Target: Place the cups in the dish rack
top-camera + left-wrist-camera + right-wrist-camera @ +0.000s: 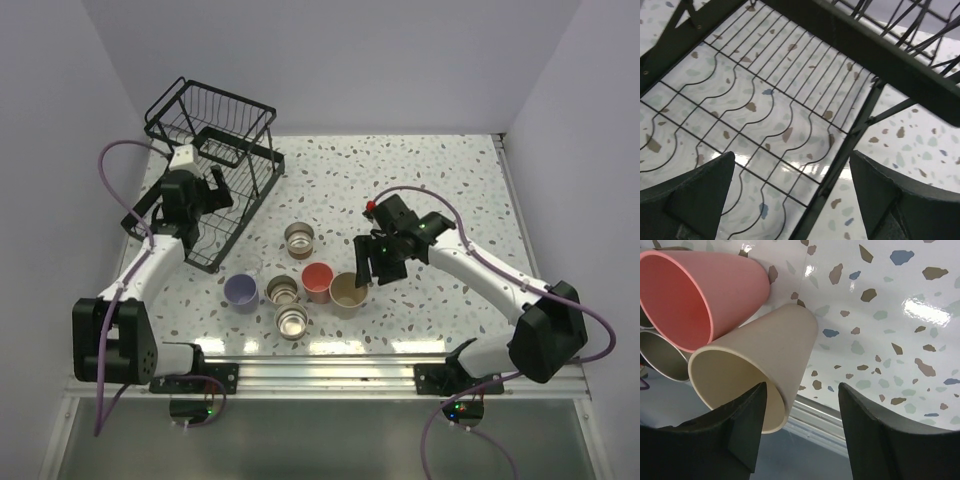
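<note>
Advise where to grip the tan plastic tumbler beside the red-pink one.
Pinch the rim of the tan plastic tumbler from above, one finger inside, one outside, on the side away from the red-pink tumbler. It stands upright, mouth open; that neighbour crowds the other side.

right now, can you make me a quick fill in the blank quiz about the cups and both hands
1. The right hand, fingers apart, is at the rim of the ___.
2. That cup's closest neighbour is the ___.
3. The left hand hangs open above the wire tray of the ___.
4. ___ steel cups stand on the table.
Missing words: tan cup; red-pink cup; dish rack; three.
</note>
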